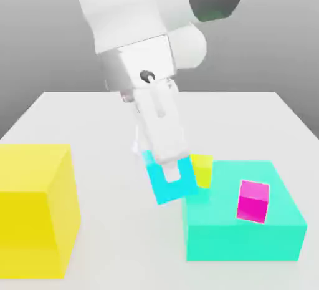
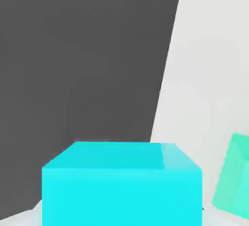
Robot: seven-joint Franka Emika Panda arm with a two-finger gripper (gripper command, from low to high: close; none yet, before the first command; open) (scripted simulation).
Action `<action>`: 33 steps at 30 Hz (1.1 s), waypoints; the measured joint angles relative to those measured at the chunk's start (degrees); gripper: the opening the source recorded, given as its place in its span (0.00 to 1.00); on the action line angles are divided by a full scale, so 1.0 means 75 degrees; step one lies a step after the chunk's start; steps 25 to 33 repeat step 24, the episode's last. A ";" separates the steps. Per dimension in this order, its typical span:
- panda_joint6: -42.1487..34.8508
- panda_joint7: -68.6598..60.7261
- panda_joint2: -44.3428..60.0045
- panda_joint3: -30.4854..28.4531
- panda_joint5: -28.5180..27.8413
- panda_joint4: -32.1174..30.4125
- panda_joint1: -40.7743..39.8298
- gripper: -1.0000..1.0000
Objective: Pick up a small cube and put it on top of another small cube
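Observation:
My gripper (image 1: 172, 173) is shut on the small sky-blue cube (image 1: 167, 186), which hangs tilted well above the table. The cube is near the left edge of the large turquoise block (image 1: 249, 232) in the exterior view. A small yellow cube (image 1: 202, 169) stands right behind the held cube, close to the block's back corner. A small magenta cube (image 1: 253, 201) rests on top of the turquoise block. In the hand view the sky-blue cube (image 2: 121, 183) sits close up between my fingers, with a corner of the turquoise block (image 2: 236, 176) beside it.
A large yellow block (image 1: 34, 207) stands at the exterior view's left, near the table's front. The white table (image 1: 249, 114) stretches back behind the blocks to its far edge.

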 joint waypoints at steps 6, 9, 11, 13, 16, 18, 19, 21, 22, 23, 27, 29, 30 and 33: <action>-0.0156 0.1676 -0.0526 0.0773 -0.0516 -0.0586 0.0308 0.00; -0.0226 0.2559 -0.0753 0.1213 -0.0832 -0.0881 0.0422 0.00; -0.0268 0.3169 -0.0884 0.1496 -0.1069 -0.1079 0.0506 0.00; -0.0316 0.3793 -0.1001 0.1815 -0.1323 -0.1276 0.0548 0.00; -0.0281 0.4535 -0.0994 0.2317 -0.1603 -0.1454 0.0695 0.00; 0.0195 0.4812 -0.0614 0.2506 -0.1857 -0.1610 0.0644 0.00; 0.0482 0.4931 -0.0388 0.2588 -0.1989 -0.1696 0.0601 0.00; 0.0969 0.5115 -0.0006 0.2687 -0.2206 -0.1840 0.0553 1.00; 0.0969 0.5115 -0.0006 0.2687 -0.2206 -0.1840 0.0553 1.00; 0.0969 0.5115 -0.0006 0.2687 -0.2206 -0.1840 0.0553 1.00; 0.0969 0.5115 -0.0006 0.2687 -0.2206 -0.1840 0.0553 1.00; 0.0969 0.5115 -0.0006 0.2687 -0.2206 -0.1840 0.0553 1.00; 0.0969 0.5115 -0.0006 0.2687 -0.2206 -0.1840 0.0553 1.00; 0.0969 0.5115 -0.0006 0.2687 -0.2206 -0.1840 0.0553 1.00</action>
